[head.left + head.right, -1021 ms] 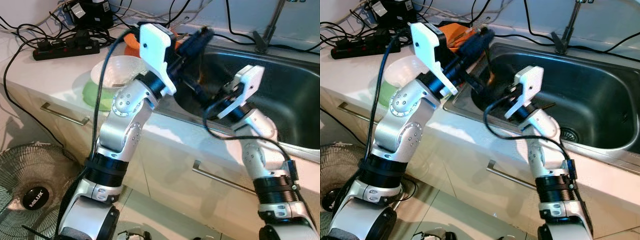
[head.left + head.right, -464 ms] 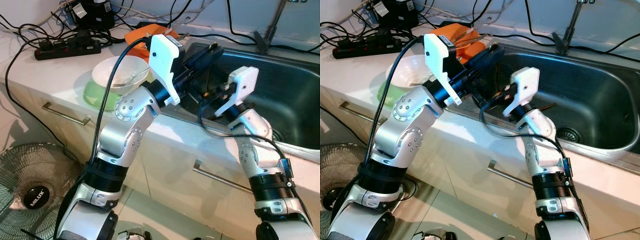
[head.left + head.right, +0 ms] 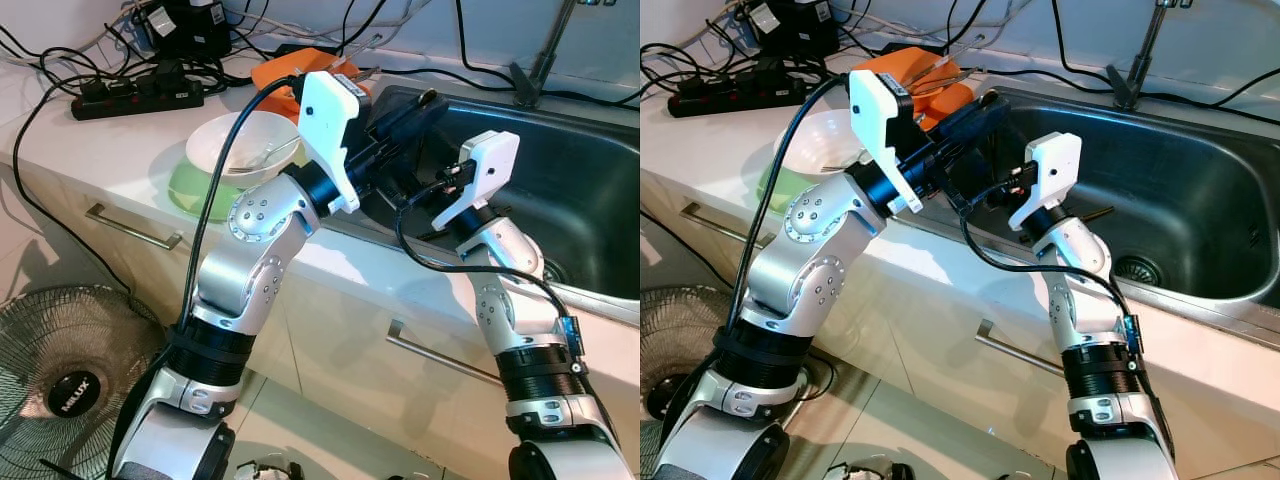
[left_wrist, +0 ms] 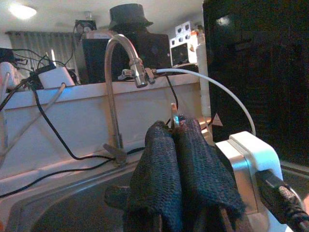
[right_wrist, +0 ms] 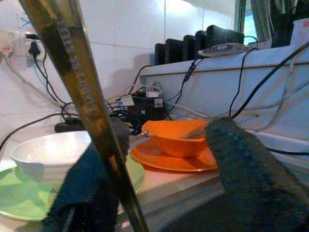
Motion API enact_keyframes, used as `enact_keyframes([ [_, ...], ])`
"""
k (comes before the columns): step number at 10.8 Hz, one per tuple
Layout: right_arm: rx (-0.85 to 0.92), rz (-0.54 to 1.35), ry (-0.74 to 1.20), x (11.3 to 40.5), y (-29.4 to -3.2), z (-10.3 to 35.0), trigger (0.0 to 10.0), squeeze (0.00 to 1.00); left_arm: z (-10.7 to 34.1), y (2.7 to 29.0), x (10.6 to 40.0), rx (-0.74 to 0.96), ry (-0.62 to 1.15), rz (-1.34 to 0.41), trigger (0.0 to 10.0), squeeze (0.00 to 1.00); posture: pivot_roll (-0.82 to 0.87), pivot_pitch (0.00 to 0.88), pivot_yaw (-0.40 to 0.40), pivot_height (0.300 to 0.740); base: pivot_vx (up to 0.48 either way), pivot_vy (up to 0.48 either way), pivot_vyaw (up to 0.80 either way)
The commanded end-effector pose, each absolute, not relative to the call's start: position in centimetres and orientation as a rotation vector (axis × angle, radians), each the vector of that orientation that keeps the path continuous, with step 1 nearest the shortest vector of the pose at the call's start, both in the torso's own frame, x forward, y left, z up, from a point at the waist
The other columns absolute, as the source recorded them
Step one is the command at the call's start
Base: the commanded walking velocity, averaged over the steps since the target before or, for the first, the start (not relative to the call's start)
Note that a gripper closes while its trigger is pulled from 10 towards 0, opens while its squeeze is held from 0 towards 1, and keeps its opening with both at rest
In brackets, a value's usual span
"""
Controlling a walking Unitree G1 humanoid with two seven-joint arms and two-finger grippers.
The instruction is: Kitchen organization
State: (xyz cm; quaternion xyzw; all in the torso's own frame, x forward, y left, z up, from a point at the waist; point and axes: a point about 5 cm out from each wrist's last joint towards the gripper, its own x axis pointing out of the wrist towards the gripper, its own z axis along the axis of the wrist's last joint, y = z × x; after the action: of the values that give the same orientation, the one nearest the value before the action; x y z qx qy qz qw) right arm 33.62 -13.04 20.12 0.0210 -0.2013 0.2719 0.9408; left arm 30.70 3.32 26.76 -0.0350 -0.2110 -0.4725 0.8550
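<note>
White bowl (image 3: 243,146) on green plate (image 3: 190,190); orange bowl (image 5: 176,137) on orange plate (image 5: 169,162); black power strip (image 3: 133,96); grey steel sink (image 3: 1200,210).

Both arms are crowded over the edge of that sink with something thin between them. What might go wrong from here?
The left gripper pinches only the tip of a thin metal utensil, so it might slip and drop into the sink. The right gripper is open around the same utensil, and the two arms are very close, so they could knock each other. The power strip and loose cables lie on the counter near the sink, where splashes would be a hazard.
</note>
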Motion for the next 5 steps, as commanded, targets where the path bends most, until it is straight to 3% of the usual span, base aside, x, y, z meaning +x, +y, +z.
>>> enact_keyframes([
  [1,0.048,0.553,-0.426,33.88,-12.98,20.58,0.0,0.0,27.0,3.28,30.35,-0.058,-0.456,-1.006,10.0,0.0,0.05,0.026,0.069,0.74,0.0,0.0,0.0],
  [5,0.047,0.568,-0.429,33.77,-12.71,20.5,0.0,0.0,26.96,3.29,30.36,-0.049,-0.459,-1.001,10.0,0.0,0.05,0.027,0.068,0.74,0.0,0.0,0.0],
])
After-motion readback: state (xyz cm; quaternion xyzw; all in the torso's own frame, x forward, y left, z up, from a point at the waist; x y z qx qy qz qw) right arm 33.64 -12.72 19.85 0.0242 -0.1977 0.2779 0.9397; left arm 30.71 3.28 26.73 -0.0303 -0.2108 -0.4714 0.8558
